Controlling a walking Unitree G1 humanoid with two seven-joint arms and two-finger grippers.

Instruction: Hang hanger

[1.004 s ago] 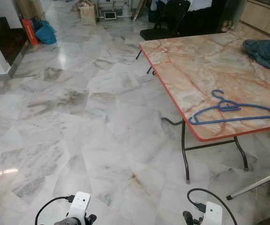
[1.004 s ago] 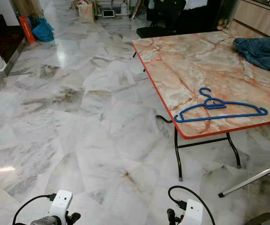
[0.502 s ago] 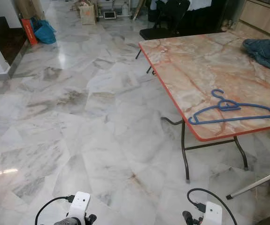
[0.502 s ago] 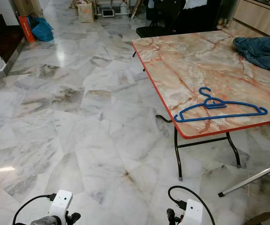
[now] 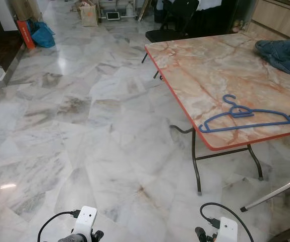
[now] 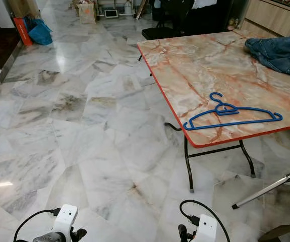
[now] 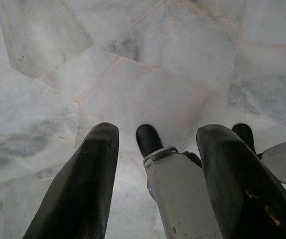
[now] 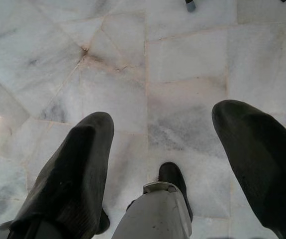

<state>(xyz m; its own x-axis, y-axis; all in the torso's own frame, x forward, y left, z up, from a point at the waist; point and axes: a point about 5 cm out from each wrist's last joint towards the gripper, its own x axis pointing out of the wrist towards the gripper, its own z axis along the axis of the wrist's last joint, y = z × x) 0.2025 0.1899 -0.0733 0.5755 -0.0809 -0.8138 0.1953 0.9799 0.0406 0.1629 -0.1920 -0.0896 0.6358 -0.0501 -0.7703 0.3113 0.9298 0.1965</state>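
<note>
Hanger (image 5: 247, 119) sits slightly upper-left in view than before: camera drifting toward table (image 5: 195, 75), approach underway; left gripper (image 7: 155, 164) and right gripper (image 8: 165, 149) spread wide, empty.

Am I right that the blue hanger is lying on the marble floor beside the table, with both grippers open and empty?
Not quite: the blue hanger lies on the table near its front edge, not on the floor, as the left eye view shows. The rest holds: the left gripper and right gripper hang with open, empty jaws.
</note>
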